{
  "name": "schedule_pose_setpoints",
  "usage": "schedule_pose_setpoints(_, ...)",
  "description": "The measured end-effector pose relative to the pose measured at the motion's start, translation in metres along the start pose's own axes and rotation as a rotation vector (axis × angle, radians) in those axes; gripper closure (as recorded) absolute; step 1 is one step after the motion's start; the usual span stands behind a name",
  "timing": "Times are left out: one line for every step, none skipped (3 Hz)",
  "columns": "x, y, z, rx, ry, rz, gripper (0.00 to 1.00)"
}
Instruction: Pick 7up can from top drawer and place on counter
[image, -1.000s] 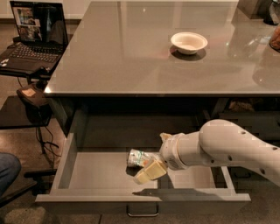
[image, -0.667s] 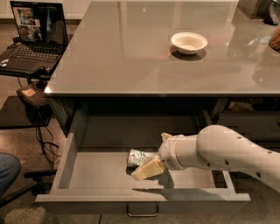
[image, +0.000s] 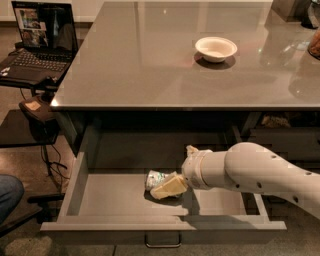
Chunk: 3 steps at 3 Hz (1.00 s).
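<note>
The 7up can (image: 155, 178) is lying in the open top drawer (image: 110, 198), lower centre. The gripper (image: 165, 187) is resting against its right side; whether it is grasping cannot be told

Open top drawer (image: 110, 200) under glossy grey counter (image: 150, 65), gripper (image: 167, 186) low inside it against the 7up can (image: 155, 178), white bowl (image: 216, 48) on counter

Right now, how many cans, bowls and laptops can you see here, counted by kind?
Cans: 1, the can lying in the open drawer, with the robot's gripper right at it.
Bowls: 1, the white bowl on the counter.
Laptops: 1, the open laptop off to the left of the counter.
Total: 3.
</note>
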<state>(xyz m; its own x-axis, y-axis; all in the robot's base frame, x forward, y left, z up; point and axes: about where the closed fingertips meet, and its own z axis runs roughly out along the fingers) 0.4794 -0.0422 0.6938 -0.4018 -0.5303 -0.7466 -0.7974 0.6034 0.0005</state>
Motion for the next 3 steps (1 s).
schedule_pose_setpoints(0.009, -0.006, 0.021, 0.023, -0.017, 0.056, 0.00)
schedule_pose_setpoints(0.007, -0.019, 0.057, 0.043, -0.078, 0.167, 0.00)
schedule_pose_setpoints(0.010, -0.023, 0.061, 0.054, -0.086, 0.177, 0.00)
